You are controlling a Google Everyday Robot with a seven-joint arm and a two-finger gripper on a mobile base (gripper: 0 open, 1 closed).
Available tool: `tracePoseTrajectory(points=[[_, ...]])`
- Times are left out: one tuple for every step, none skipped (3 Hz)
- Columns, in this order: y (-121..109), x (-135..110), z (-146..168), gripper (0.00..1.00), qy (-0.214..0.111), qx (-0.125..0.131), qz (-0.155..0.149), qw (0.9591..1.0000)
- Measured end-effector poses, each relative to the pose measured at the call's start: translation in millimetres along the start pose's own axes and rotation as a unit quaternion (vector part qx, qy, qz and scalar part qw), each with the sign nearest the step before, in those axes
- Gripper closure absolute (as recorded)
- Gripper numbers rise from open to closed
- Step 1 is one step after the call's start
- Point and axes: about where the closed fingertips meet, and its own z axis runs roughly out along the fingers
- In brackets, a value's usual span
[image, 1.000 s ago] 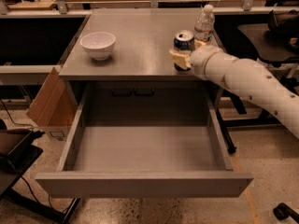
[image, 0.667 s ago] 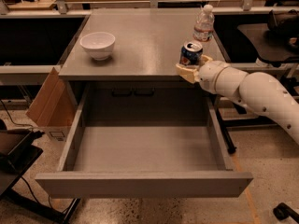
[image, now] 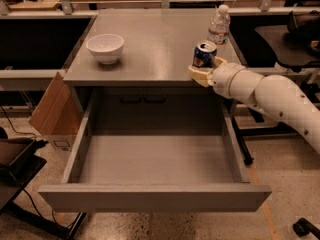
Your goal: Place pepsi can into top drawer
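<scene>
The pepsi can point(image: 204, 54), dark blue with a silver top, is at the front right corner of the grey table point(image: 150, 49), tilted a little. My gripper point(image: 208, 67) comes in from the right on a white arm and is shut on the can's lower part, with cream fingers point(image: 198, 74) on both sides of it. The top drawer point(image: 155, 198) is pulled fully open under the table, below and left of the can. Nothing is inside it.
A clear water bottle point(image: 219, 26) stands just behind the can. A white bowl point(image: 105, 47) sits at the table's left. A cardboard box point(image: 50, 111) leans at the drawer's left. A dark chair point(image: 295, 34) is at the far right.
The gripper has drawn the can forward and right, away from the water bottle, to the table's front right corner. Since 0.7 s ago it has hardly moved.
</scene>
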Motion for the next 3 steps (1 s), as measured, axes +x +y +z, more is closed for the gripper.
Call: tracePoseTrajectory(points=[[-0.2, -1.5, -0.3, 1.0, 0.0, 0.0, 0.0, 1.0], [-0.2, -1.6, -0.3, 1.0, 0.0, 0.0, 0.0, 1.0], [-15.7, -15.3, 3.9, 1.0, 0.004, -0.004, -0.003, 1.0]])
